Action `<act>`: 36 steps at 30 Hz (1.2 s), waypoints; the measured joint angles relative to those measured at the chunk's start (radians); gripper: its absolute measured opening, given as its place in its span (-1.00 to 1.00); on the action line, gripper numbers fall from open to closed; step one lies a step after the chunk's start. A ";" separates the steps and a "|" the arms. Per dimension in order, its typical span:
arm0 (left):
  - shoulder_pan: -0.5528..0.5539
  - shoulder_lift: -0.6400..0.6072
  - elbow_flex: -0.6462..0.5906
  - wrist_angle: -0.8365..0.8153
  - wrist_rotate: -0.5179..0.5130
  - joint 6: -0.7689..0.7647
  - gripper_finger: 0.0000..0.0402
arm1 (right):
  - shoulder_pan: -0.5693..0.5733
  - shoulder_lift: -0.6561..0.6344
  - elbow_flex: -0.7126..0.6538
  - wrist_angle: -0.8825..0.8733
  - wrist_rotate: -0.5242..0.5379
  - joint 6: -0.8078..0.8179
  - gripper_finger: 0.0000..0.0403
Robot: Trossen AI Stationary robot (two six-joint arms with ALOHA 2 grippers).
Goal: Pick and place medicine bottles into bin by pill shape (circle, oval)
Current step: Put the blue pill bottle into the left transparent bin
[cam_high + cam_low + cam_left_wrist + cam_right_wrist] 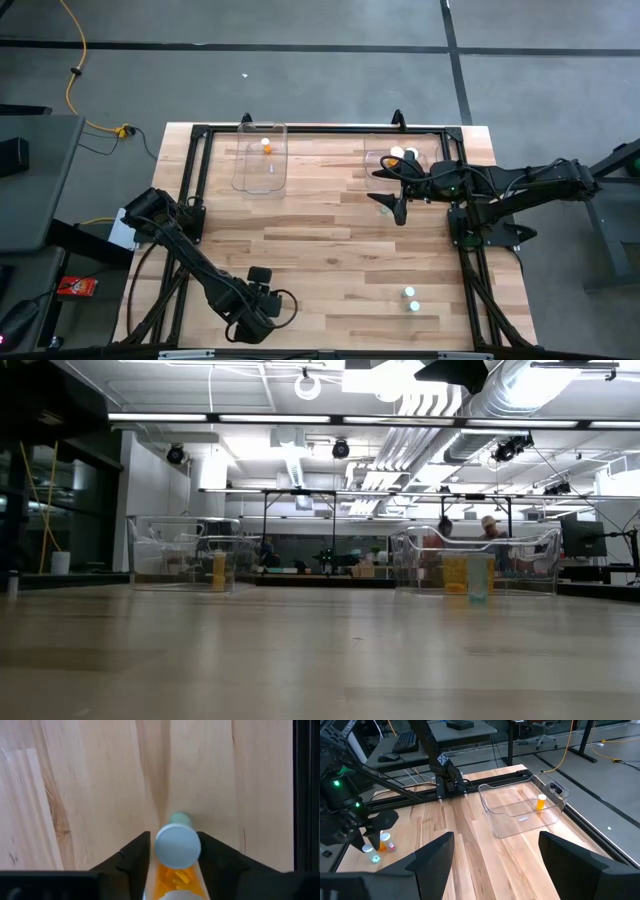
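My left gripper [258,298] is near the table's near edge, left of centre, pointing down. In its wrist view a pale greenish bottle with a white cap sits between its fingers [174,851]. An amber bottle with orange pills is just below it in the view. My right gripper [392,192] is open and empty, by the near left corner of the right bin [372,160]. The left bin [262,172] holds one amber bottle [266,143]; the right bin holds white-capped bottles [403,153]. Two more bottles [411,299] stand on the table at the near right. My left gripper has the pale greenish bottle between its two fingers, which come from above, pointing down. The bottle stands upright with its white cap [175,895] toward the camera. Whether it rests on the table or is lifted clear, I cannot tell.
A black frame rail [300,795] runs close beside my left gripper along the near edge. In the right wrist view small bottles [376,851] show near my left arm [350,820]. The middle of the table [320,240] is bare wood.
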 joint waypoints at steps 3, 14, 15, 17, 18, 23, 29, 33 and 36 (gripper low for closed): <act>0.000 0.000 0.000 0.004 0.000 -0.003 -0.45 | 0.000 0.000 0.000 0.000 0.000 0.000 0.40; 0.094 -0.088 0.055 -0.097 -0.020 0.111 -0.45 | 0.000 0.000 0.000 -0.001 0.001 0.000 0.40; 0.115 -0.115 0.061 -0.110 -0.041 0.128 -0.43 | 0.000 0.000 0.000 -0.004 0.000 0.000 0.40; 0.161 -0.179 0.067 -0.137 -0.086 0.162 -0.43 | 0.000 0.000 0.000 -0.004 0.000 0.000 0.40; 0.185 -0.217 0.068 -0.142 -0.110 0.180 -0.43 | 0.000 0.000 0.000 -0.006 0.000 0.000 0.40; 0.323 -0.404 0.069 -0.121 -0.230 0.274 -0.46 | 0.000 0.000 0.000 -0.006 -0.013 0.005 0.40; 0.491 -0.564 0.069 0.001 -0.280 0.376 -0.44 | 0.001 0.007 0.000 0.018 -0.066 0.008 0.40; 0.577 -0.612 0.069 0.141 -0.258 0.436 -0.44 | 0.001 0.034 0.000 0.059 -0.113 0.003 0.40; 0.625 -0.620 0.069 0.228 -0.210 0.483 -0.45 | 0.001 0.070 0.000 0.129 -0.149 0.001 0.40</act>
